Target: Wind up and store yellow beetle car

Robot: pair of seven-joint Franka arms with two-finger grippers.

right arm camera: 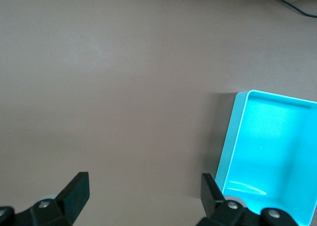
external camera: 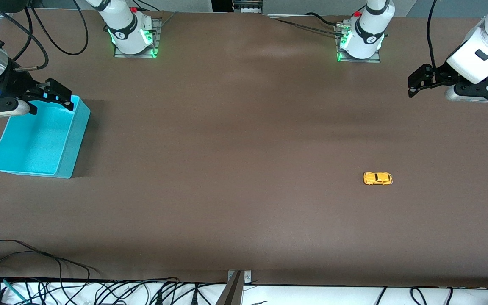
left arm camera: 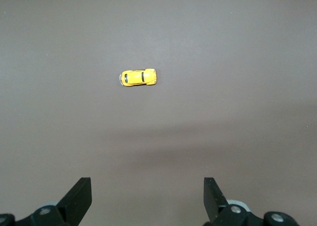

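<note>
Nearest the camera, toward the left arm's end of the brown table (external camera: 244,140), the yellow beetle car (external camera: 377,178) looks light, hard and slick, best pinched across its flanks, while the left gripper (external camera: 414,83) hangs wide open and empty over bare table, and the right gripper (external camera: 59,95), equally wide and empty, waits over bare table beside the blue bin (external camera: 72,140).

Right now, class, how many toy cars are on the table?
1: the yellow beetle car sits on the bare table toward the left arm's end. None seems hidden.

Yellow-orange beetle car (external camera: 377,178) with dark windows, plain turquoise bin (external camera: 64,163), brown table (external camera: 235,148)
</note>
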